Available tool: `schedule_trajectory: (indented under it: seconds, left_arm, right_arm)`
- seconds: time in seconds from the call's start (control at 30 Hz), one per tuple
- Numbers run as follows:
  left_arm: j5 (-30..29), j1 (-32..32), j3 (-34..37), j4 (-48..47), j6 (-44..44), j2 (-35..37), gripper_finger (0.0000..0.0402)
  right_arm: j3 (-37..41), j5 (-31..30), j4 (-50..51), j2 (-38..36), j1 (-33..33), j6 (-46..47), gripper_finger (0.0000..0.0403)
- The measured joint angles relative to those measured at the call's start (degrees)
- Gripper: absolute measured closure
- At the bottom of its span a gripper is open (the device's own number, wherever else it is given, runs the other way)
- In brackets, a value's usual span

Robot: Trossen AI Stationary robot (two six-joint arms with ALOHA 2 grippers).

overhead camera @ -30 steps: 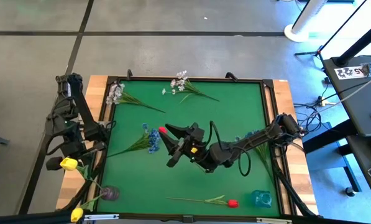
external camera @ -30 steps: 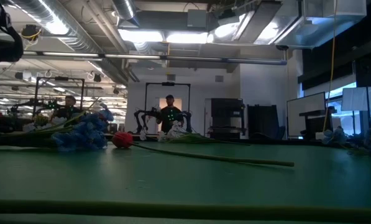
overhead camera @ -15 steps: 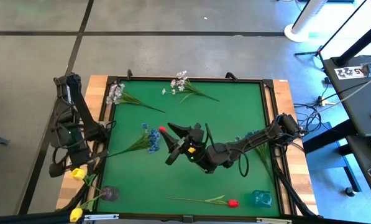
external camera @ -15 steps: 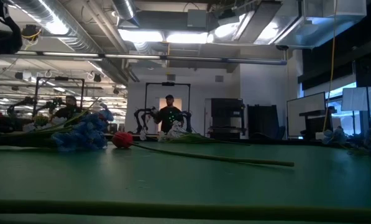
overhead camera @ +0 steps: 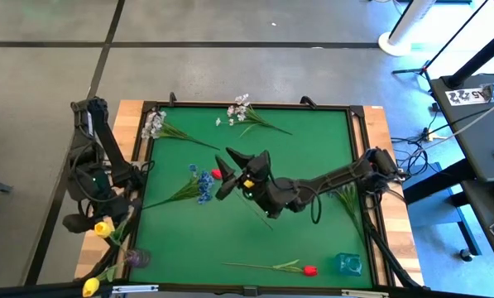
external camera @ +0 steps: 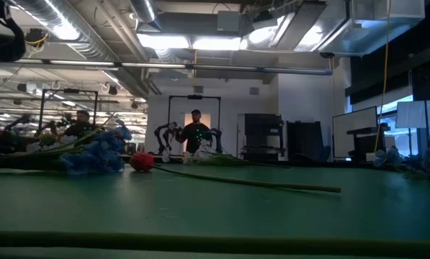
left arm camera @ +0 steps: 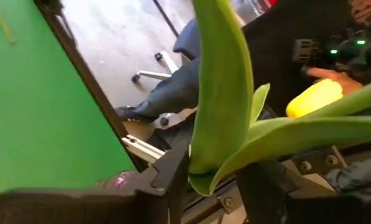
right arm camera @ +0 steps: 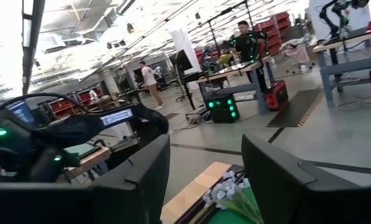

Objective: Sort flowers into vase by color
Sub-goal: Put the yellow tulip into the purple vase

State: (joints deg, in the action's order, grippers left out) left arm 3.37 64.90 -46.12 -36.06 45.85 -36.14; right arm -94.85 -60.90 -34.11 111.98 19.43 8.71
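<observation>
From above, the green counter [overhead camera: 313,149] carries scattered artificial flowers: a white spray [overhead camera: 153,124] at the far left corner, a second white spray [overhead camera: 240,108] along the far edge, a blue cluster [overhead camera: 201,184] left of centre, and a red tulip [overhead camera: 309,270] lying with its long green stem along the near edge, beside a teal vase [overhead camera: 347,264] in the near right corner. The right gripper [overhead camera: 230,170], fingers spread apart, hangs over the counter's middle just beside another red tulip head [overhead camera: 216,174]. The left gripper [overhead camera: 106,228] sits off the counter's left edge, letting go of a yellow tulip [overhead camera: 103,228] above a purplish vase [overhead camera: 136,257]; a second yellow tulip [overhead camera: 90,286] shows near the near left corner.

At counter height, the blue cluster [external camera: 92,155] and a red tulip head [external camera: 142,161] rest on the green surface, the tulip's stem [external camera: 251,183] running to the right. People [external camera: 194,133] stand in the room beyond.

From the left wrist, broad green leaves [left arm camera: 219,87] rise between the dark fingers [left arm camera: 166,177], which stand apart around the stem; the yellow tulip head [left arm camera: 314,98] lies just beyond them.

From the right wrist, the two fingers [right arm camera: 138,180] stand well apart, the white spray [right arm camera: 229,190] visible between them.
</observation>
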Motion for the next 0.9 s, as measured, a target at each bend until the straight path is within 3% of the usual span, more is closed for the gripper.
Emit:
schedule_trajectory:
  seconds: [0.27,0.6,0.9]
  left_arm:
    - [-4.0,0.2,-0.9,-2.3,-7.6,-1.2,0.0250]
    - [2.8,6.4,-0.9,-2.4,-10.2,-2.5,0.0248]
    - [-7.9,8.2,-0.9,-5.3,-16.7,-4.0,0.0248]
  right_arm:
    - [0.0,-0.1,2.6,0.0,-0.3,-0.1,0.0205]
    - [0.0,-1.6,6.1,0.0,1.0,1.4,0.0205]
    - [0.0,-1.9,14.0,0.0,1.2,10.1,0.0205]
